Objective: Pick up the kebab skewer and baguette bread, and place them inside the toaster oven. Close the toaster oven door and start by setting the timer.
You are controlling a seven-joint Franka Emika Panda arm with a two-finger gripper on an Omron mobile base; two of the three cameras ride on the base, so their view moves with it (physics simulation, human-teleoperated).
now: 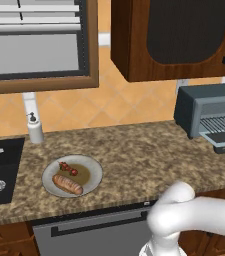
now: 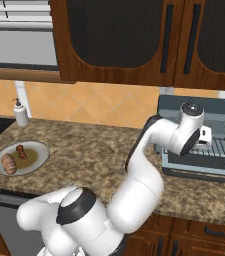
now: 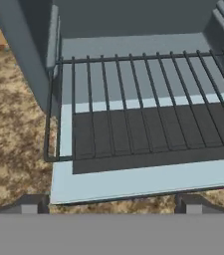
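Note:
On the counter to the left lies a grey plate point(image 1: 96, 171) point(image 2: 39, 150). The kebab skewer point(image 1: 68, 168) point(image 2: 21, 150) with its red chunks and the golden-brown baguette bread point(image 1: 67, 184) point(image 2: 8, 164) both rest on it. At the right stands the grey-blue toaster oven point(image 1: 194, 102) point(image 2: 214, 106). The toaster oven door point(image 3: 148, 178) point(image 2: 199, 169) lies folded down flat, and the wire rack point(image 3: 143, 104) is drawn out over it. My gripper point(image 3: 111, 204) hovers just in front of the oven, open and empty, far from the plate.
A white soap dispenser point(image 1: 34, 129) point(image 2: 20, 112) stands against the back wall beside the black sink point(image 1: 4, 160). Dark wood cabinets point(image 2: 134, 40) hang over the counter. A dishwasher front point(image 1: 94, 235) sits under the counter edge.

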